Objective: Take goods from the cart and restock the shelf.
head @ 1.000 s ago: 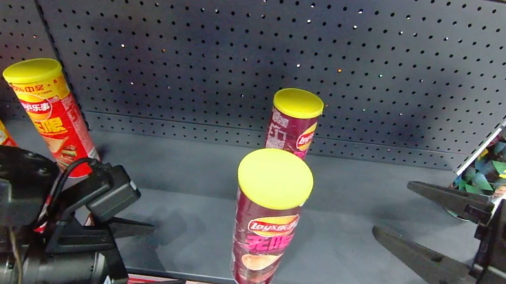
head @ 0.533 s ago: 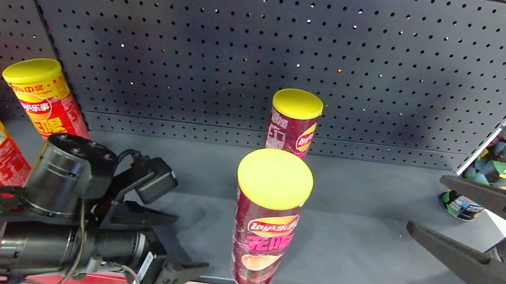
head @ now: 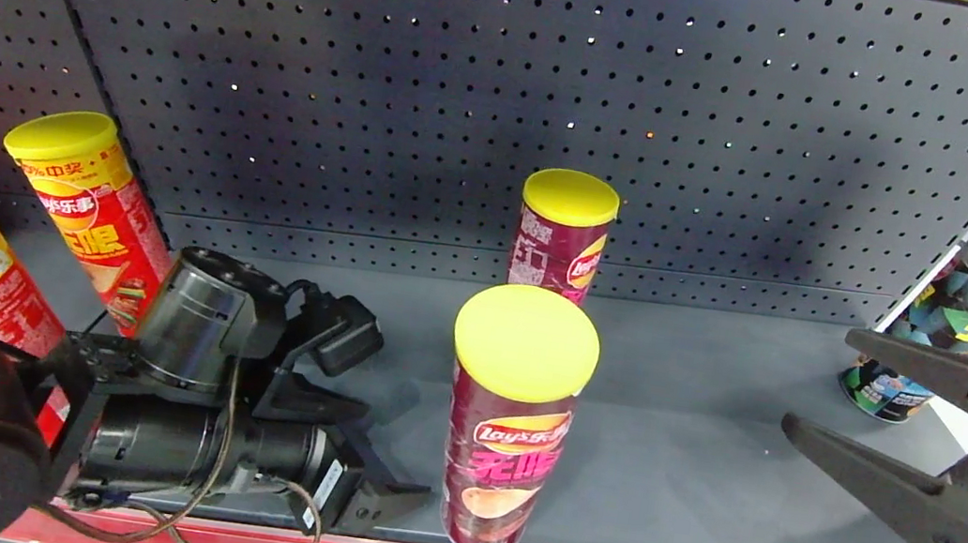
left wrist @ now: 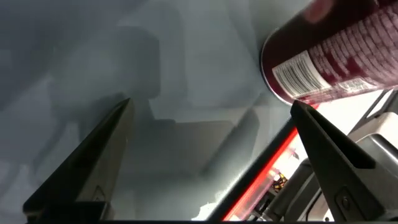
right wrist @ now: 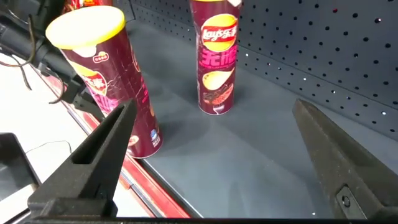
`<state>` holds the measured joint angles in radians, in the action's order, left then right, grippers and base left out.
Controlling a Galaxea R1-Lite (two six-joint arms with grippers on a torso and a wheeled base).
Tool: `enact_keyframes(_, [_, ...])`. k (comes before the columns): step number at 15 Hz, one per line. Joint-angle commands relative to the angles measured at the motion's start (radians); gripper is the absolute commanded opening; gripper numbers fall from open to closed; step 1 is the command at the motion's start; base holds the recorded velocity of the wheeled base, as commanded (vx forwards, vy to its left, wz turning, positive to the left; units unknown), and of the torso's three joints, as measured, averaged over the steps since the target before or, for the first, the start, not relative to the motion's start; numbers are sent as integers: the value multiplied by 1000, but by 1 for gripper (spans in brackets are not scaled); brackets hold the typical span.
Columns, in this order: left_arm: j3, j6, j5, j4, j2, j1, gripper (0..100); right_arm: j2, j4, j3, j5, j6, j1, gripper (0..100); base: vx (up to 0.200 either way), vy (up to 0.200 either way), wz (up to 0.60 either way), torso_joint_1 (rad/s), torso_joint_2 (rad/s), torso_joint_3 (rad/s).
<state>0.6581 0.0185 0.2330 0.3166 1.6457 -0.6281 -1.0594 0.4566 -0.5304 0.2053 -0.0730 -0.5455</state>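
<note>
A dark shelf (head: pixel 686 451) spans the view. The left gripper (head: pixel 392 453), at 9 o'clock of the front maroon can (head: pixel 509 427), gapes wide and holds nothing, 1 fingertip just beside the can's base. The right gripper (head: pixel 817 379), at 3 o'clock and farther off, is equally wide and empty. The can stands upright at the shelf's front edge, with the rear can (head: pixel 560 235) at 12 o'clock. A low nudge could likely topple this tall can forward off the shelf.

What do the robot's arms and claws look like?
They're mostly black. The left gripper and right gripper each have two long flat fingers that narrow to points, like a beak. The left arm is a thick black tube with a round grey motor and a small boxy camera on top. Thin cables loop under it.
</note>
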Motion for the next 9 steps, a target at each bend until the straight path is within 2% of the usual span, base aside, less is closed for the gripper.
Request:
enact_keyframes(1, [9, 0, 0, -1, 23, -7, 100, -5, 1, 0, 0, -1, -1, 100, 0, 0, 0, 0, 0, 0])
enact_keyframes(9, [57, 0, -1, 1, 74, -28, 100, -7, 1, -8, 0, -1, 10, 100, 0, 0, 0, 0, 0, 0])
